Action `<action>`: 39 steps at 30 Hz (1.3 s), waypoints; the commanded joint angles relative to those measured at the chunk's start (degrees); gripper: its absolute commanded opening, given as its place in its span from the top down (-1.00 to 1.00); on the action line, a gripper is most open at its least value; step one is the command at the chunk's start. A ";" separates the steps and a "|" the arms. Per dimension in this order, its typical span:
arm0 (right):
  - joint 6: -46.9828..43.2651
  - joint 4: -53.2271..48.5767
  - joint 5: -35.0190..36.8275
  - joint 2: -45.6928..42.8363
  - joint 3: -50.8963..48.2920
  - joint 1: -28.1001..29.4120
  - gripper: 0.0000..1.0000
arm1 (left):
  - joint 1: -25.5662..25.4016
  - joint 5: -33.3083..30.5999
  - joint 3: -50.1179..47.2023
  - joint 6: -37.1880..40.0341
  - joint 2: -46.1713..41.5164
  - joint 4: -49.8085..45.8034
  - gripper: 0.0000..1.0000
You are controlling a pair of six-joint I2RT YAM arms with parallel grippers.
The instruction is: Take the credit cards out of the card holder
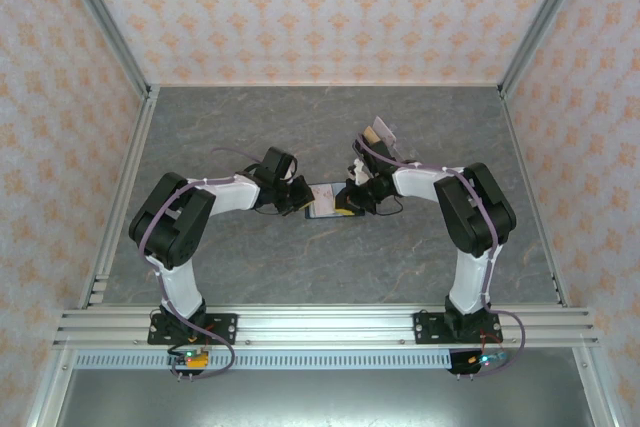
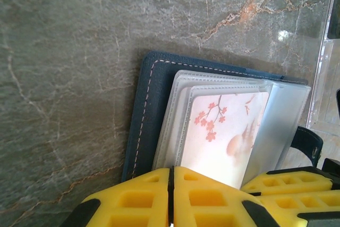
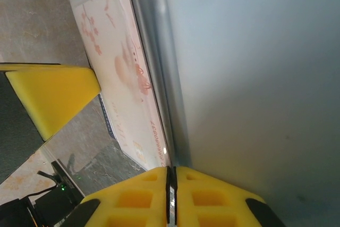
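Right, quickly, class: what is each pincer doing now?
Left pincer: shut, tips resting on the card holder; no grip can be told.
Right pincer: slightly open at a clear sleeve of the card holder.

Grey marbled tabletop (image 1: 300,127) w/ floral-print walls (image 1: 320,7), alu rail (image 1: 320,322) at near edge.
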 commanded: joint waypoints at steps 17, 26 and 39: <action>2.50 5.94 -1.62 3.06 1.18 0.30 0.75 | 0.32 -1.05 -4.04 -0.68 1.65 -2.30 0.84; -0.02 2.66 0.34 0.19 0.13 -0.29 1.00 | 1.39 -0.69 -3.48 0.55 0.35 -3.35 0.80; -3.08 -1.55 2.37 -2.74 -2.55 -1.72 1.00 | 2.28 -0.37 -2.45 2.71 0.32 -5.19 0.80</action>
